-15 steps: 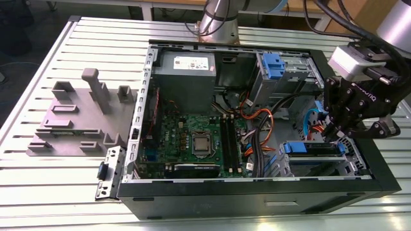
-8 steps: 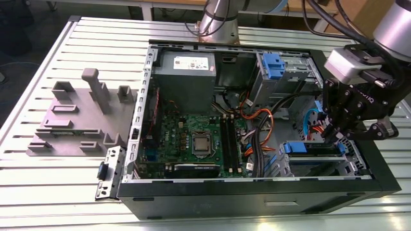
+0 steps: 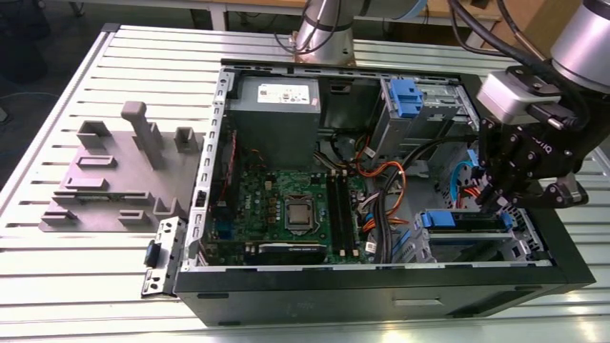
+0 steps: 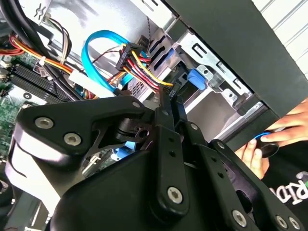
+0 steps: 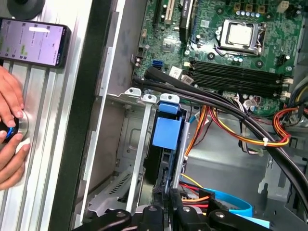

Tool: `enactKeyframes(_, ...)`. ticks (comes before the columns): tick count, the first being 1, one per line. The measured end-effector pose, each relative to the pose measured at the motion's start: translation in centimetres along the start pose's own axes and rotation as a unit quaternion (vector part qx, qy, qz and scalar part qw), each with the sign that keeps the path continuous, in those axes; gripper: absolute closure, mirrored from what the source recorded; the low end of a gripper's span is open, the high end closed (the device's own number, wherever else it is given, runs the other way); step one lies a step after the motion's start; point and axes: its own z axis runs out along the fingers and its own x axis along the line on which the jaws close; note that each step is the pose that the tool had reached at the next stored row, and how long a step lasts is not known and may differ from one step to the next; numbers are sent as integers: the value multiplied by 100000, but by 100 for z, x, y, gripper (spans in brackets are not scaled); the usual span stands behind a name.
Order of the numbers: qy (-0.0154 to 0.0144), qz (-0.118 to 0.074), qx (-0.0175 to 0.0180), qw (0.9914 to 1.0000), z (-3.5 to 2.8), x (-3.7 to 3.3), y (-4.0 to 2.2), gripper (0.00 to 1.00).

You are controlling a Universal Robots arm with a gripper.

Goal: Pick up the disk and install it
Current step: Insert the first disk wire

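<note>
The disk [image 3: 459, 219] stands on edge in the drive cage at the case's front corner, on the exterior view's right. Its blue carrier tab [image 5: 166, 132] shows in the first wrist view, with the dark drive body running from the tab toward my fingers. My gripper [image 3: 495, 202] hangs just over that cage. In both wrist views my gripper [image 5: 171, 196] [image 4: 170, 98] has its fingers [image 4: 161, 120] drawn close together on the disk's near edge. The blue tab [image 4: 195, 78] sits just beyond the tips.
Orange, yellow and blue cables [image 4: 137, 55] crowd the cage. The motherboard [image 3: 296, 204] and a grey power supply [image 3: 276, 107] fill the case [image 3: 381, 296]. A small blue bracket [image 3: 405, 96] sits in the far bay. A grey fixture [image 3: 114, 179] lies on the table. A person's hand [image 5: 9, 134] and a phone [image 5: 31, 43] are beside the case.
</note>
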Motion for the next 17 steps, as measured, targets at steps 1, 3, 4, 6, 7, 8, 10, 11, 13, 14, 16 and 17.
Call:
enactKeyframes(1, -11, 507, -62, 99999, 1, 0, 1, 83)
enactKeyframes(3, -34, 860, -98, 99996, 3, 1, 1, 83)
enactKeyframes(4, -116, 869, -92, 99996, 5, 5, 2, 83)
enactKeyframes(6, -765, 870, 17, 99993, 12, 28, 6, 83)
enactKeyframes(7, -1261, 866, 104, 99988, 16, 41, 9, 83)
enactKeyframes(8, -1850, 872, 203, 99979, 19, 52, 13, 83)
enactKeyframes(10, -3124, 877, 429, 99946, 24, 65, 21, 83)
enactKeyframes(11, -3340, 888, 509, 99939, 24, 66, 22, 83)
enactKeyframes(13, -3384, 1052, 614, 99935, 28, 65, 23, 83)
enactKeyframes(14, -3395, 1244, 649, 99932, 31, 64, 24, 83)
enactKeyframes(16, -3403, 1555, 713, 99927, 35, 63, 33, 83)
enactKeyframes(17, -3408, 1626, 734, 99926, 37, 62, 40, 83)
